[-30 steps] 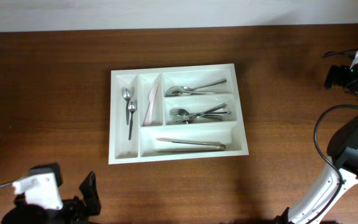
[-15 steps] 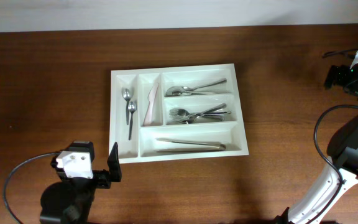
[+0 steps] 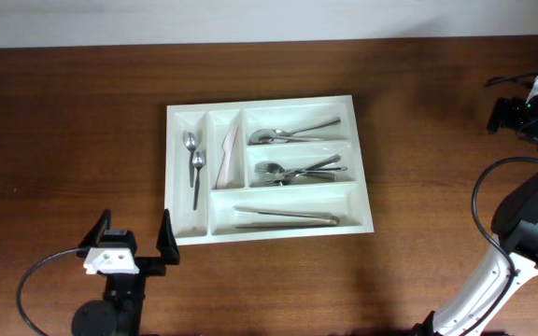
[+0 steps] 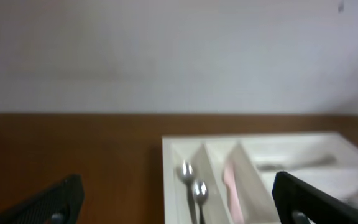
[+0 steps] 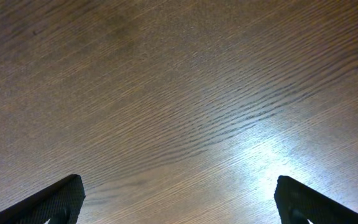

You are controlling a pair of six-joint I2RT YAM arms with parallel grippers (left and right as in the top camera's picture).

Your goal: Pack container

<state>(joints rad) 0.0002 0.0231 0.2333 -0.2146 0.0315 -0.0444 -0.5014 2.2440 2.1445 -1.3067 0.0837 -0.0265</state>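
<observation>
As the overhead view lays it out, the tabletop (image 3: 63,140) is dark brown wood and carries one tray (image 3: 278,236), white, five compartments, lying flat near the middle and a little toward the far edge. Contents, by compartment: leftmost narrow, two small spoons (image 3: 194,163), bowls pointing away; second narrow, one pale knife (image 3: 227,156); top long, spoons (image 3: 292,133); middle long, a heap of forks (image 3: 297,172); bottom long, long steel pieces (image 3: 286,217), kind not clear. Left tool (image 3: 134,228): released, fingers spread wide, nothing between them, placed at the near edge just before the tray's near-left corner; whether its right finger touches that corner cannot be told. Its wrist view is blurred but faces the tray's left compartments. Right tool (image 5: 179,204): released, fingers wide apart, empty, over bare wood at the far right, well apart from the tray.
</observation>
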